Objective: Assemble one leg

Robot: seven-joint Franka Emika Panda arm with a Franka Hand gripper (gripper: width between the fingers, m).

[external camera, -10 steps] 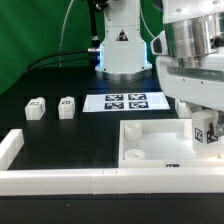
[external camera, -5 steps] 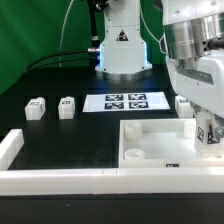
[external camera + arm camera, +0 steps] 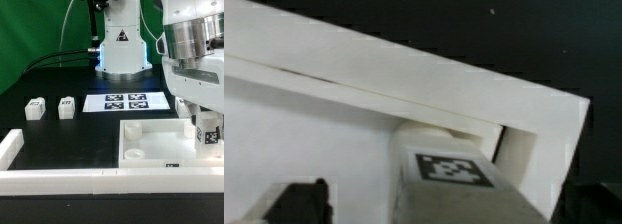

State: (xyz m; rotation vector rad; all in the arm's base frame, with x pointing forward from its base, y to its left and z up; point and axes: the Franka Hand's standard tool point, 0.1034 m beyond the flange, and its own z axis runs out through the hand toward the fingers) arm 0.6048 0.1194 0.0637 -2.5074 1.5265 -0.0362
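Opened wider since a second ago, my gripper point(image 3: 207, 128) has released the leg point(image 3: 209, 134) upright over the tray's point(image 3: 150, 150) corner at three o'clock, tag outward, apparently to seat it there. Two spare legs point(image 3: 50, 107) wait at nine o'clock, beside the marker board point(image 3: 128, 101).

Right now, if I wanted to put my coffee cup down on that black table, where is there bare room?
The widest bare patch of table lies between the two loose legs, the tray and the front rail. Another strip runs behind those legs. It is crowded at the exterior view's right, where the gripper has released a leg over the tray, in front of the marker board.
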